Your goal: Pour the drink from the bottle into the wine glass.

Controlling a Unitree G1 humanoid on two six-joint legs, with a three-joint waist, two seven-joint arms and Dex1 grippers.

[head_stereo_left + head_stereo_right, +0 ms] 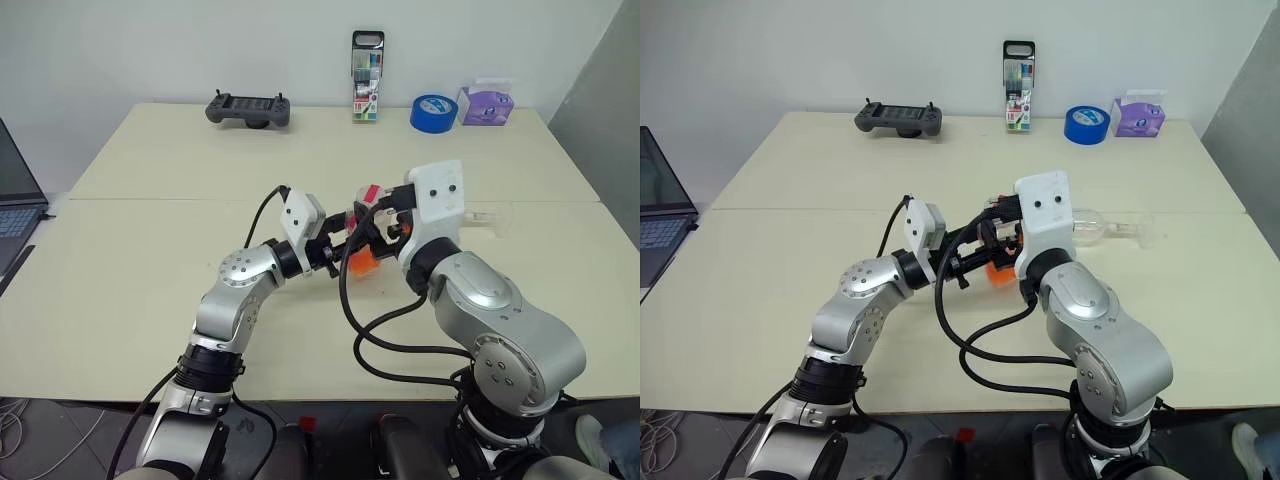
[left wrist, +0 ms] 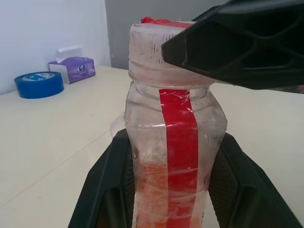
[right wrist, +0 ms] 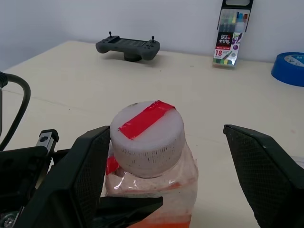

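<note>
Holding the bottle [image 2: 173, 156] upright between its two fingers, the left gripper [image 2: 171, 209] is clamped tight on the lower body, right where the drink [image 2: 156, 190] sits orange-red in the bottom part. The right gripper [image 3: 173, 175] has its fingers spread wide around the cap [image 3: 146, 137], one finger close against one side, the other well clear, so nothing is gripped yet. So progress-wise: bottle is picked up, cap looks to be still on, and I'd guess unscrewing comes next, then the actual pour. The glass [image 1: 1095, 226] appears to be lying on its side on the table [image 1: 120, 260] beyond the right gripper (hard to be sure), and it looks empty. Readable text is slim: the pen case [image 3: 232, 35] shows "18" on its label, the rest is too small. The bottle's red strip [image 2: 179, 137] is blank.
</note>
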